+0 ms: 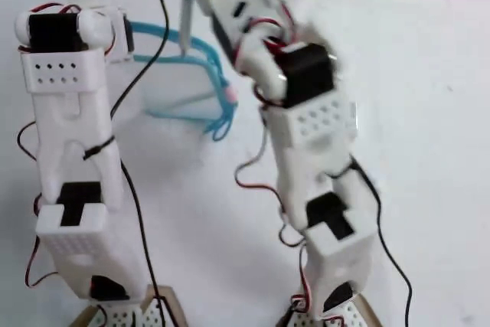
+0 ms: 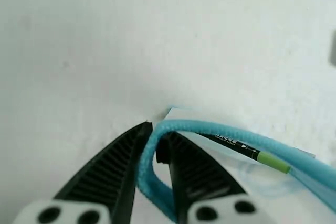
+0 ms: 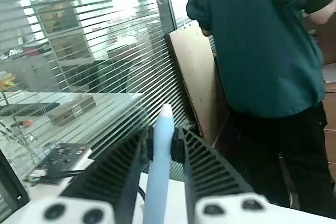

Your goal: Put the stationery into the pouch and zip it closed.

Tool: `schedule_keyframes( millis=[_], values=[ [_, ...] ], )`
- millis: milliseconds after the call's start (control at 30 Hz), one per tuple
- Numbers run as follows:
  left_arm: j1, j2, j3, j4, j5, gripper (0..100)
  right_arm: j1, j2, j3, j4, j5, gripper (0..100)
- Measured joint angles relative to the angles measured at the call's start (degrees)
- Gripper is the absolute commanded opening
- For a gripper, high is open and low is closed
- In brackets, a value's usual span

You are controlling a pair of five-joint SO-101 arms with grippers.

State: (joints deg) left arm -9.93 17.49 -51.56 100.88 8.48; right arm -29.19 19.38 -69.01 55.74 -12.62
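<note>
Pouch of clear plastic w/ blue zip trim lies on white table, upper centre-left of high view frame. L gripper: jaws narrow, pinched on pouch's blue edge at a corner. Black pen w/ green band lies inside pouch, close to that edge. R gripper: jaws clamped on pale blue pen. Pen approx. upright at top centre of frame, lower tip at pouch's blue rim; contact can't tell.

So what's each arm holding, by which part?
The left jaws pinch the pouch by its blue zip edge; right jaws grip a pen by its shaft.
</note>
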Motion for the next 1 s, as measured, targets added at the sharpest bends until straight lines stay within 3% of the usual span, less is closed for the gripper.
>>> schedule_keyframes(
  millis=[300,633,1000],
  values=[
    [0.0,0.0,0.0,0.0,0.0,2,-0.3,6.9,0.0,-8.2,7.8,1.8],
    [0.4,0.0,-0.1,0.0,0.0,2,-1.0,9.9,0.0,-8.6,13.4,1.8],
    [0.4,0.0,-0.1,0.0,0.0,2,-3.0,9.0,-0.1,4.7,18.2,1.8]
  ],
)
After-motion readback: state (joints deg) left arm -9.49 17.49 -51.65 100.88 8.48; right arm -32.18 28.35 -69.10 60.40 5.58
